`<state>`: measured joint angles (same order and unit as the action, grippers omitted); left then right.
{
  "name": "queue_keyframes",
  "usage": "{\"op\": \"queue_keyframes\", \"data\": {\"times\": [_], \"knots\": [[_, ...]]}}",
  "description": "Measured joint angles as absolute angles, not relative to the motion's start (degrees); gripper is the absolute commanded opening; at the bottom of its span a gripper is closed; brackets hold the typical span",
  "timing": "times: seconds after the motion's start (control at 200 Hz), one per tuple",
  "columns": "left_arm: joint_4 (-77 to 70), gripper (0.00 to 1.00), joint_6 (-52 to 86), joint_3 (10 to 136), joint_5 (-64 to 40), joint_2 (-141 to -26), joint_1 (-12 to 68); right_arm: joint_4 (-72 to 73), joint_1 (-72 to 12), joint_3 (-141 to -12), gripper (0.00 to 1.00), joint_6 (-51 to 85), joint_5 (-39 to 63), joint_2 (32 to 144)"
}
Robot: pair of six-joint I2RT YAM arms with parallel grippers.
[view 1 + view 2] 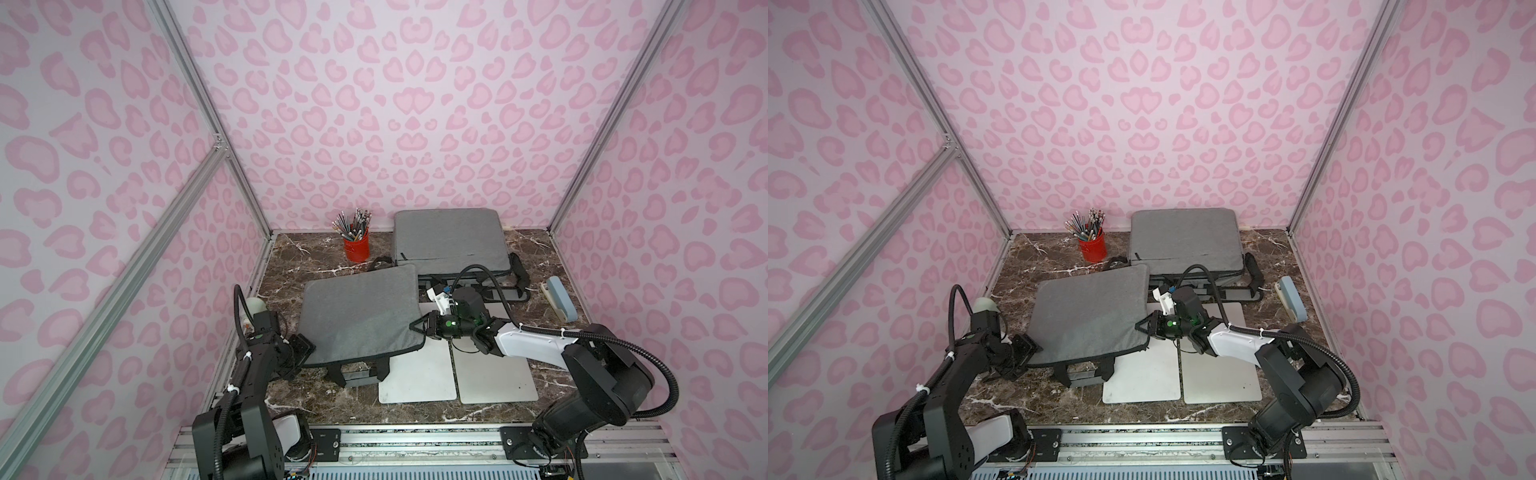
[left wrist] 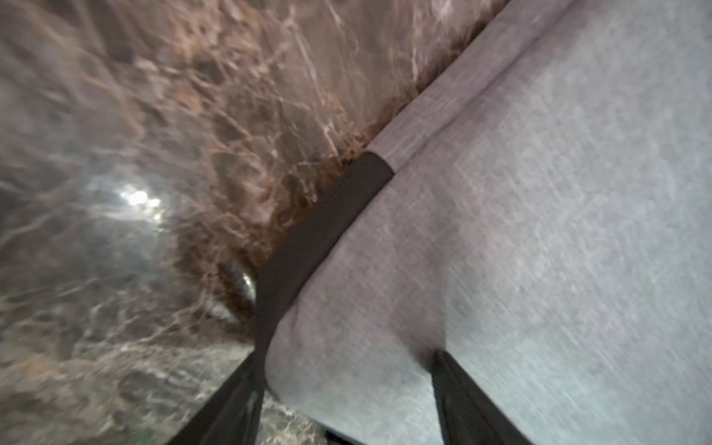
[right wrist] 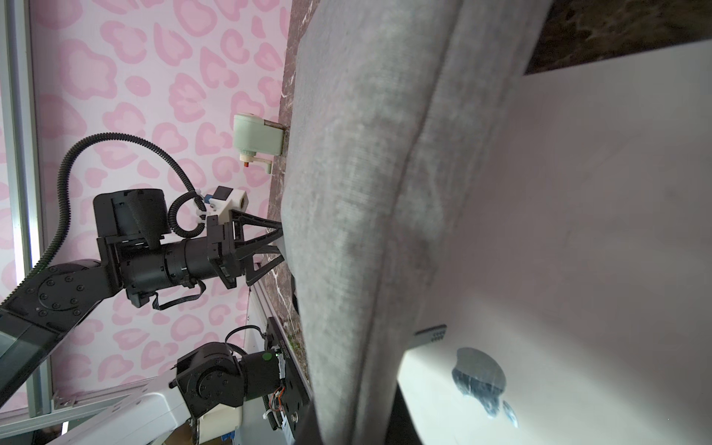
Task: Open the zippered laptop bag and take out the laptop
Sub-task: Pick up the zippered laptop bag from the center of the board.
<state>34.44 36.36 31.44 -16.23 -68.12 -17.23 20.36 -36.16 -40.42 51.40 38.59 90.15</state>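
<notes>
A grey zippered laptop bag (image 1: 361, 316) (image 1: 1088, 316) is held tilted above the marble table, its black straps hanging below. My right gripper (image 1: 415, 326) (image 3: 354, 431) is shut on the bag's right edge. My left gripper (image 1: 305, 347) (image 2: 350, 404) stands open at the bag's near-left corner, a finger on each side of the grey fabric (image 2: 539, 231). Two silver laptops (image 1: 419, 374) (image 1: 494, 374) lie flat side by side on the table, their far ends under the bag and my right arm. One lid with a logo (image 3: 578, 231) shows in the right wrist view.
A second grey bag (image 1: 451, 239) lies at the back right with black straps in front of it. A red cup of pencils (image 1: 356, 247) stands at the back. A blue stapler (image 1: 561, 297) lies at the right edge, and a pale green sharpener (image 1: 255, 307) at the left wall.
</notes>
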Motion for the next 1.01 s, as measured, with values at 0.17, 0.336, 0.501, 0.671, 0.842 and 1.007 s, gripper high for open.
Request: {"op": "queue_keyframes", "data": {"times": [0.17,0.336,0.501,0.671,0.842,1.007], "knots": [[30.52,0.39,37.5,30.13,-18.06,-70.65,-17.41,21.58,-35.88,-39.66,0.0,51.64,38.61,90.52],[25.65,0.06,37.89,29.5,-21.17,-72.88,-17.43,22.7,-35.83,-39.57,0.0,51.88,38.57,90.96],[24.49,0.02,37.52,30.46,-22.41,-72.84,-17.45,22.65,-35.88,-39.94,0.0,52.03,38.54,90.94],[30.06,0.02,35.94,34.04,-20.71,-68.73,-17.28,21.67,-36.45,-41.12,0.0,52.53,38.52,89.62],[37.87,0.02,33.85,41.54,-19.25,-62.24,-16.45,16.12,-36.75,-45.12,0.0,50.26,37.78,85.3],[43.29,0.02,32.34,48.93,-19.33,-60.51,-14.55,9.37,-36.21,-48.1,0.0,46.48,36.23,80.4]]}}
